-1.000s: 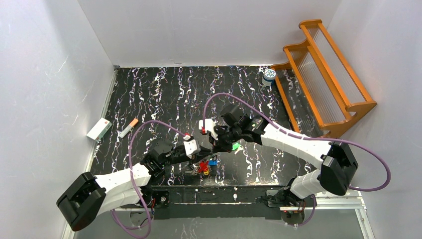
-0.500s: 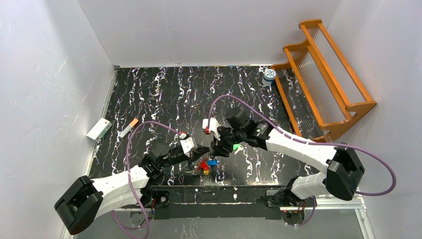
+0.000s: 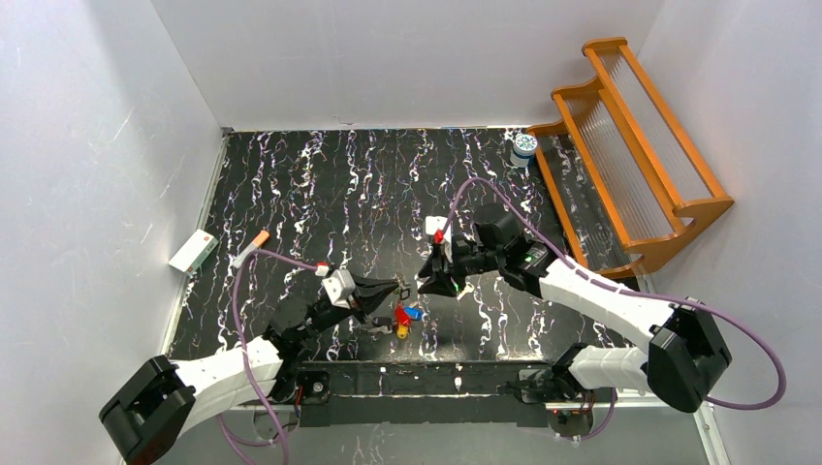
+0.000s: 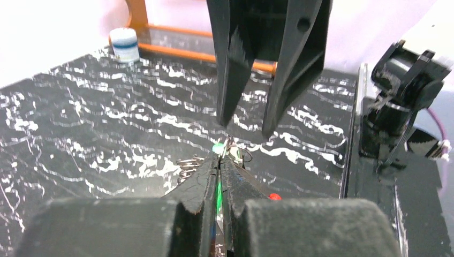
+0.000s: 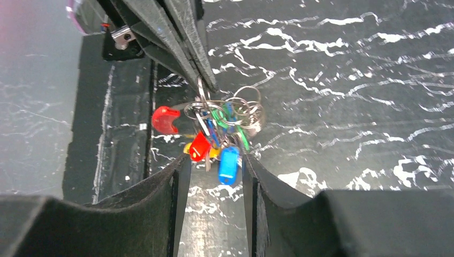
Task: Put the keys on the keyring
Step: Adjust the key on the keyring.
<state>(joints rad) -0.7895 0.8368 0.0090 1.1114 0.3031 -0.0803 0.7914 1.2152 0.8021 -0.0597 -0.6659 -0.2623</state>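
My left gripper (image 3: 388, 291) is shut on the keyring (image 5: 202, 92), pinching the thin metal loop at its tip. From the loop hangs a bunch of keys (image 5: 217, 144) with red, blue, green and yellow heads, also seen from above as keys (image 3: 405, 316). The right gripper (image 5: 213, 170) stands open just short of the bunch, its fingers (image 5: 179, 182) on either side of the blue key and gripping nothing. In the left wrist view the right gripper (image 4: 243, 126) points down above my shut left gripper (image 4: 219, 159), where a green key shows between the pads.
An orange wooden rack (image 3: 630, 145) fills the back right, with a white-and-blue jar (image 3: 524, 145) beside it. A white box (image 3: 193, 251) and an orange-tipped pen (image 3: 250, 250) lie at the left edge. The arm bases sit along the near rail (image 3: 426, 380).
The right gripper opened and rose a little, still close to the bunch. The left arm rose a little, still holding the keyring with the keys hanging from it.
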